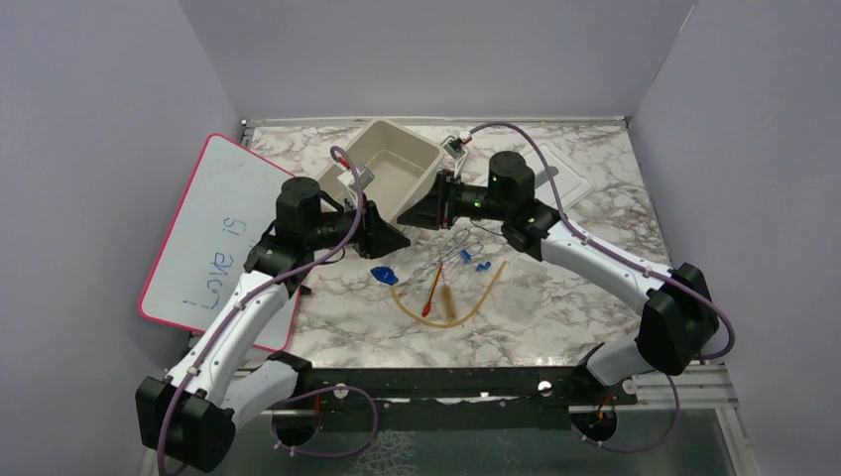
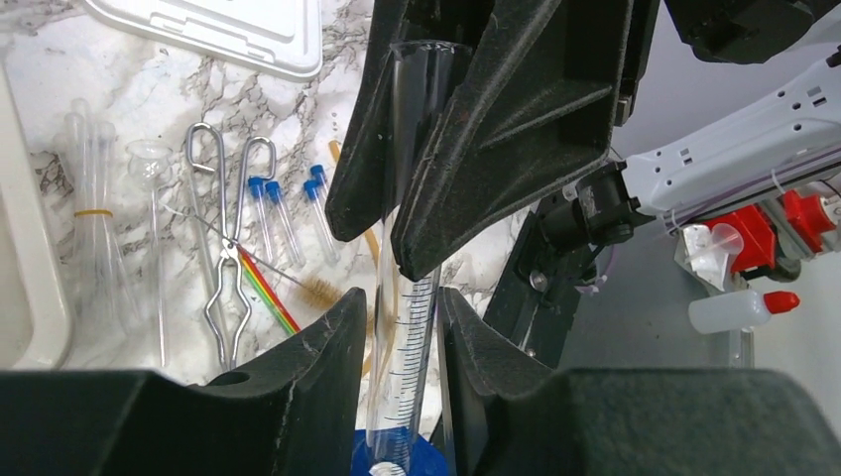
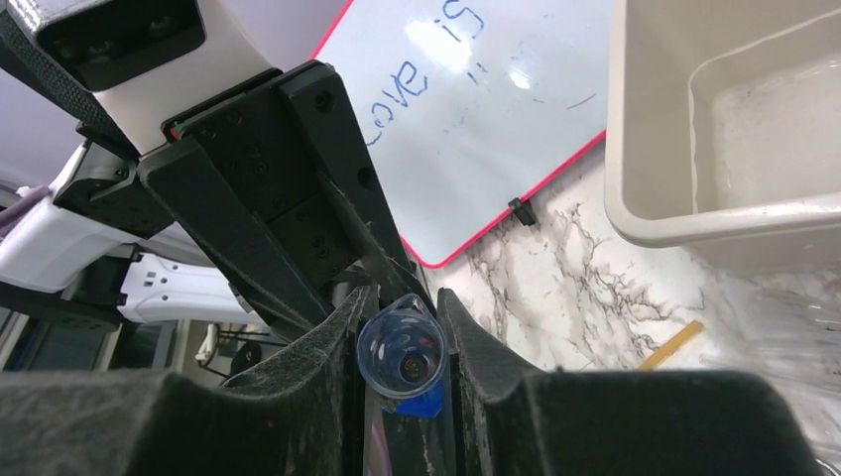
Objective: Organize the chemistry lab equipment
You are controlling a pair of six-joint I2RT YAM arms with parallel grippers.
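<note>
The left gripper (image 2: pixel 405 309) has its jaws drawn in against the graduated shaft of the blue-based vial (image 2: pixel 409 349), with the blue foot just behind its fingers, toward the wrist. The right gripper (image 3: pixel 402 309) meets it head-on, its jaws pressed to either side of the vial's open mouth, so the clear cylinder spans between the two above the middle of the marble table (image 1: pixel 555 297). On the table beneath and to the right of the grippers lie the other small items. The metal tongs (image 2: pixel 226 268) lie flat with their loops toward the white lid (image 2: pixel 228 30). Just beside them are the clear tubes (image 2: pixel 286 223) with their tiny blue caps (image 2: pixel 256 183), and the tan bristle brush (image 2: pixel 319 291) is at the tongs' near end. The curved amber rubber tube (image 1: pixel 451 319) bows toward the arm bases, and the red-tipped dropper (image 1: pixel 433 293) lies slantwise inside its curve. The beige rectangular tub (image 1: pixel 397 164) sits at the far side behind both grippers, with the lid to its right. The pink-rimmed whiteboard (image 1: pixel 213 228) lies at the left edge of the table.
</note>
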